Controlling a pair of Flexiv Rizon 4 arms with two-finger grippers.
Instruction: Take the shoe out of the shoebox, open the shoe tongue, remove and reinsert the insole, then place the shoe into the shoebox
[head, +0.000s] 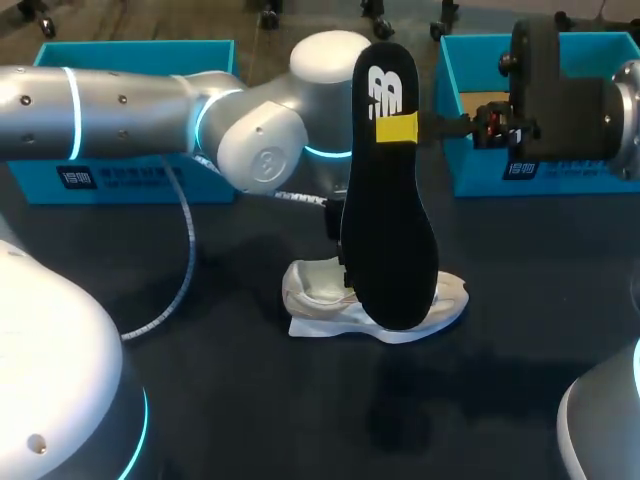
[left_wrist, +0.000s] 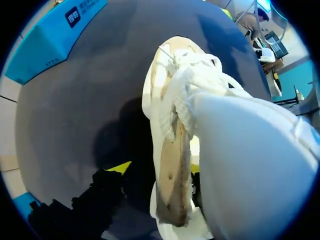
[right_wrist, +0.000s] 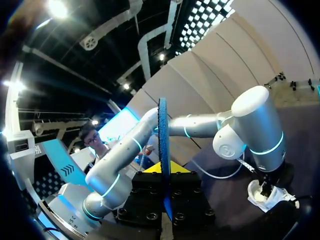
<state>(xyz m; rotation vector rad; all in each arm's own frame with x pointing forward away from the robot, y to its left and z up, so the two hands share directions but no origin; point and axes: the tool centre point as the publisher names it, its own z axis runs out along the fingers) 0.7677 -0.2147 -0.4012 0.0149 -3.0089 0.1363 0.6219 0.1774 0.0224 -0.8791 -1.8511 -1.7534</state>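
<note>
dark surface (head: 200, 390) | white lace-up sneaker (head: 312, 288) lies on it at mid-surface, laces slack | left hand (left_wrist: 158, 168) at sneaker's opening, grip cannot be told | right hand (right_wrist: 164, 172) pinches black foam insole (head: 390, 230), upright in the air, well apart from sneaker | teal open box (head: 130, 178) far left, second teal open box (head: 480, 182) far right

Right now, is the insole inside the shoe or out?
Out. The right pincer holds the black insole upright in the air, above the white shoe, whose inside looks bare.
</note>
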